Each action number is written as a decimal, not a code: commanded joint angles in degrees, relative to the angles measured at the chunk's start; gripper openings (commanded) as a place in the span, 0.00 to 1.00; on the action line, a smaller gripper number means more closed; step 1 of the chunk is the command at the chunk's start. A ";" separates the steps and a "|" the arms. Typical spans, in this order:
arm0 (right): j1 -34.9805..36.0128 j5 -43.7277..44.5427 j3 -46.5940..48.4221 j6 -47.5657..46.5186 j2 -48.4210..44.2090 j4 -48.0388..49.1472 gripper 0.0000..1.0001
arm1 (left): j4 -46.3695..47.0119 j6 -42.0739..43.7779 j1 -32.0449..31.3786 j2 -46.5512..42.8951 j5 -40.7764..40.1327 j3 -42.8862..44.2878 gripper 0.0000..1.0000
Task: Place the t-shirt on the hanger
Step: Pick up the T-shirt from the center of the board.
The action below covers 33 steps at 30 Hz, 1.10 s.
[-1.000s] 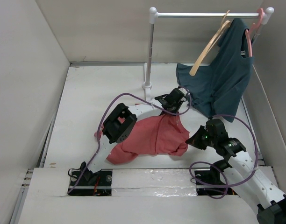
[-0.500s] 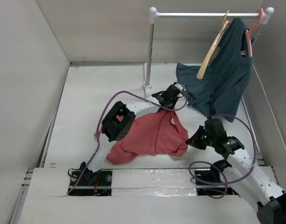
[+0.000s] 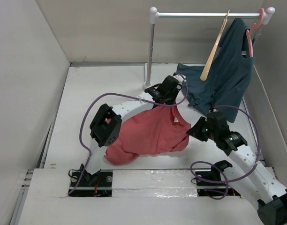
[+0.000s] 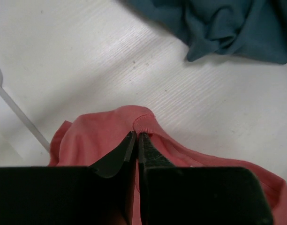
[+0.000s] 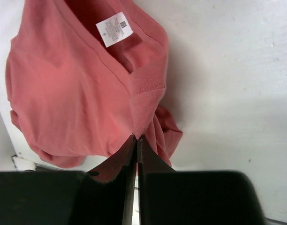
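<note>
The pink-red t-shirt [image 3: 150,133] hangs stretched between my two grippers above the table. My left gripper [image 3: 163,102] is shut on its collar edge [image 4: 143,123]. My right gripper [image 3: 192,132] is opening at the shoulder seam [image 5: 144,108] near the white neck label [image 5: 114,28]. The light tan wooden hanger [image 3: 215,46] hangs by its hook from the rail [image 3: 207,15] at the back right, tilted steeply, above and behind both grippers.
A teal shirt [image 3: 225,77] hangs on a pink plastic hanger [image 3: 254,29] at the rail's right end and drapes onto the table [image 4: 228,26]. The rail's white post [image 3: 149,51] stands just behind my left gripper. Side walls close in.
Both grippers have lifted and carried the t-shirt up and back toward the rail, spreading it. The wooden hanger has swung to a steeper angle.
</note>
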 commanded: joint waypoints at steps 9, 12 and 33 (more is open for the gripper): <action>0.46 2.14 6.95 -7.31 4.73 13.78 0.64 | -2.55 0.01 -0.47 -13.91 8.77 -2.39 0.00; 0.46 0.46 9.23 -10.82 10.44 18.00 0.66 | -2.64 0.63 -1.87 -16.29 10.18 -4.33 0.00; 2.22 -4.81 10.47 -15.84 24.53 42.79 0.11 | -5.53 -3.41 -2.67 -22.71 13.44 -8.81 0.00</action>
